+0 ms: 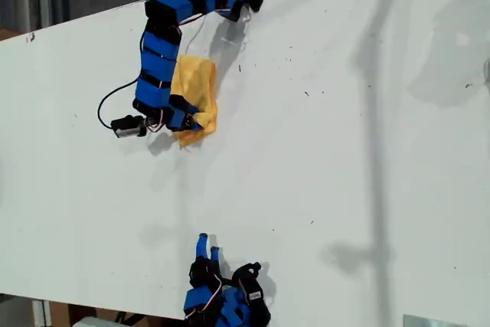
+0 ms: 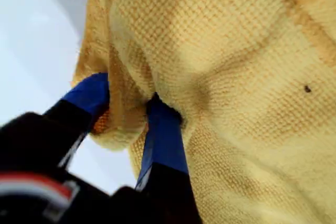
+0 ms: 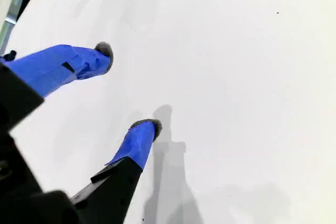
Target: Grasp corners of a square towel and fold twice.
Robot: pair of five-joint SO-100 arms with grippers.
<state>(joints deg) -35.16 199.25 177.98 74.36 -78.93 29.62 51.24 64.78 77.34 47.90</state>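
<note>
My first end effector (image 2: 126,111) is pinching a bunched fold of the towel (image 1: 197,97), lying crumpled, perhaps folded, on the white worktop (image 1: 344,174) toward the exterior view's upper left. My second end effector (image 3: 131,90) is hovering spread over bare worktop.

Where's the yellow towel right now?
The soft yellow-orange towel lies bunched on the white table, upper left of centre in the exterior view, pinched in my first gripper.

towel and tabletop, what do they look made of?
The towel: soft woven or knit cloth, yellow-orange, matte; the first wrist view shows a fine looped grain, and it bunches where my first gripper pinches it. Fibre unclear.
The table: smooth white board, likely laminate or painted; flat, slight sheen, carries soft shadows. Core not visible.
</note>
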